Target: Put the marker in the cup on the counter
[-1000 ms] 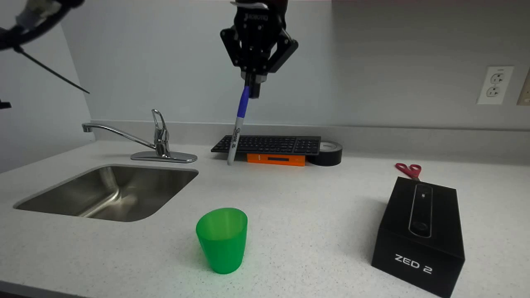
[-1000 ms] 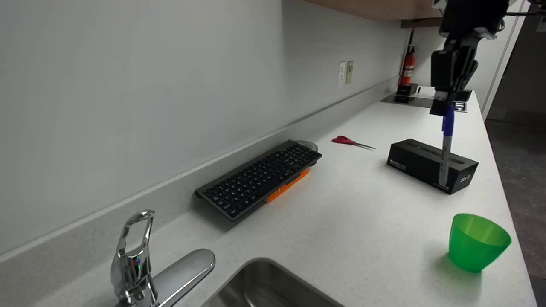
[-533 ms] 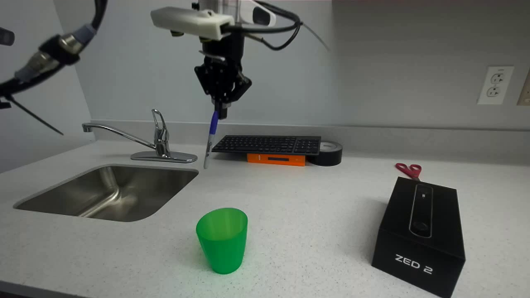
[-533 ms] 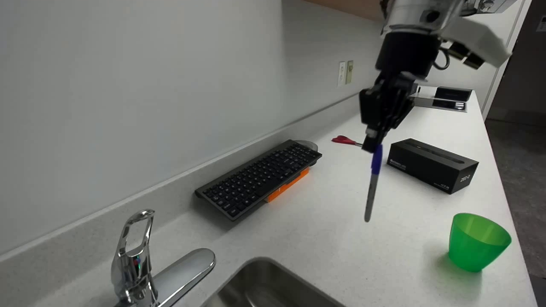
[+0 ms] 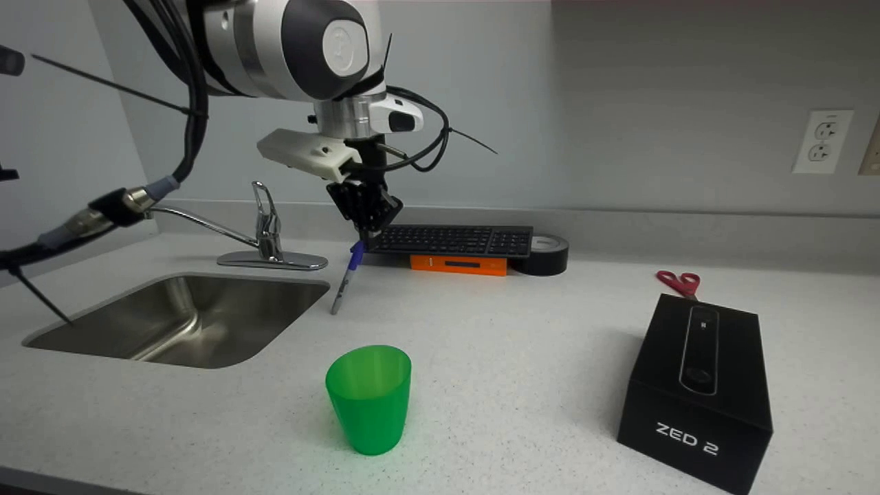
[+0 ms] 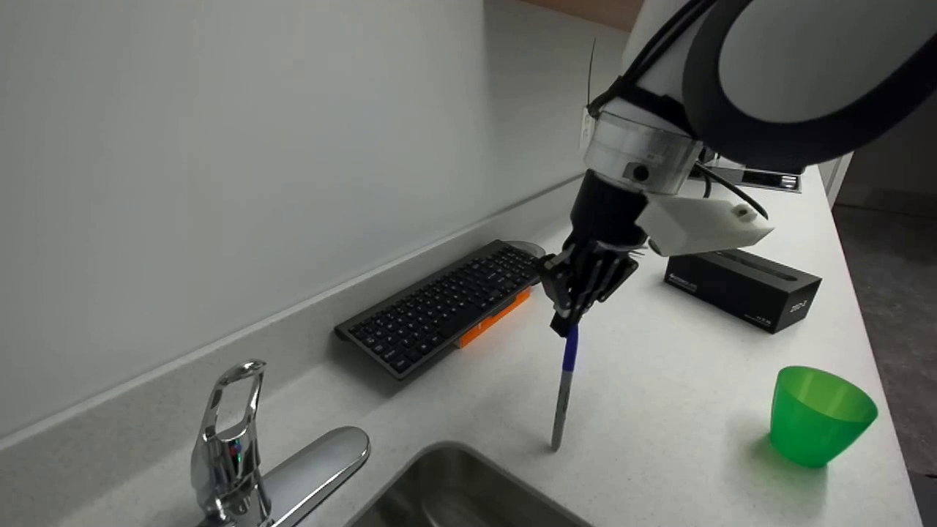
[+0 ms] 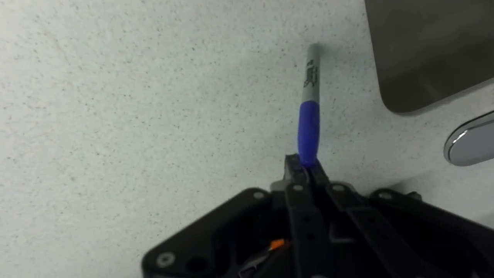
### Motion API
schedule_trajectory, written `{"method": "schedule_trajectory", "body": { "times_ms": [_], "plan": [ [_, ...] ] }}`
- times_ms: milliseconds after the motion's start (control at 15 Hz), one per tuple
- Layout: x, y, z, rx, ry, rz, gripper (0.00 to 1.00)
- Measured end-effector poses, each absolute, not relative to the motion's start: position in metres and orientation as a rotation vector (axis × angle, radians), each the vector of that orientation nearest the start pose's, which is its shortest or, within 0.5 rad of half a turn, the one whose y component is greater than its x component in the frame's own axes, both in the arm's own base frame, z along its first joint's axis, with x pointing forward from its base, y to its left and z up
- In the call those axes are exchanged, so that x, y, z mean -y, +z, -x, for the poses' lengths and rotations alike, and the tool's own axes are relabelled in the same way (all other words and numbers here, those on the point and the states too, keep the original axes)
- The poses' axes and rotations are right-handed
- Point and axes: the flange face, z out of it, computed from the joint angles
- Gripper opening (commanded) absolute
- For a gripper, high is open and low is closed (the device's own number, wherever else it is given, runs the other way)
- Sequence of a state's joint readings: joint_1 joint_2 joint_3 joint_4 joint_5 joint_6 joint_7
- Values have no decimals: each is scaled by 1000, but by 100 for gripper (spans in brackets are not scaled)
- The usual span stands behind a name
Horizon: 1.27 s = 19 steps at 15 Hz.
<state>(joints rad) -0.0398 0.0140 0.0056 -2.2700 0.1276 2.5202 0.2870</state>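
Although the slim marker with blue cap and grey barrel [image 7: 310, 106] hung well above the off-white, faintly speckled bench [image 5: 509, 371] a second ago, it is now low, cap up and leaning, grey end close to the bench; contact cannot be told. Black two-fingered claw [image 7: 307, 165] is closed round the cap end; hold looks firm. Small bright green plastic cup [image 5: 368, 402] stands upright, unmoved over that second, well apart from the marker in both exterior views.

Meaning for the task: the descent brings the marker down near a corner of the inset steel sink [image 5: 240, 313], not above the cup, so carrying seems under way and insertion not begun. Next move probably calls for a lift clear of the cup's rim, a traverse, some straightening. A low traverse could tip the cup, which looks light.

Bench: pale, dark flecks plain in wrist view, faint green cast at the cup's foot. Chrome faucet [image 5: 269, 240] behind the sink. Black keyboard [image 5: 454, 240] lies over a flat orange item [image 5: 458, 266], roll of black tape [image 5: 546, 262] at its end. Well apart from these, black box lettered ZED 2 [image 5: 698, 385], red-handled scissors [image 5: 683, 289] near it.

Room: plain grey wall [image 5: 653, 103] at the back, white power outlet [image 5: 823, 141] on it; white-and-dark arm [image 5: 340, 48] reaching in from above.
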Motion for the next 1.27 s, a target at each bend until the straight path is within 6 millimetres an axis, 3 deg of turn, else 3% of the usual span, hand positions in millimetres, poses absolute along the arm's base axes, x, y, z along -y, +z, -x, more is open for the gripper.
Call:
{"method": "schedule_trajectory", "body": {
  "times_ms": [67,200,733,800,1267],
  "plan": [
    [21,373,-543,-633,-348,2948,29],
    [23,367,-543,-641,-338,2957,36],
    [49,345,-541,-710,-284,2981,95],
    [53,346,-541,-721,-286,2979,100],
    [65,354,-545,-751,-265,2974,100]
  ]
}}
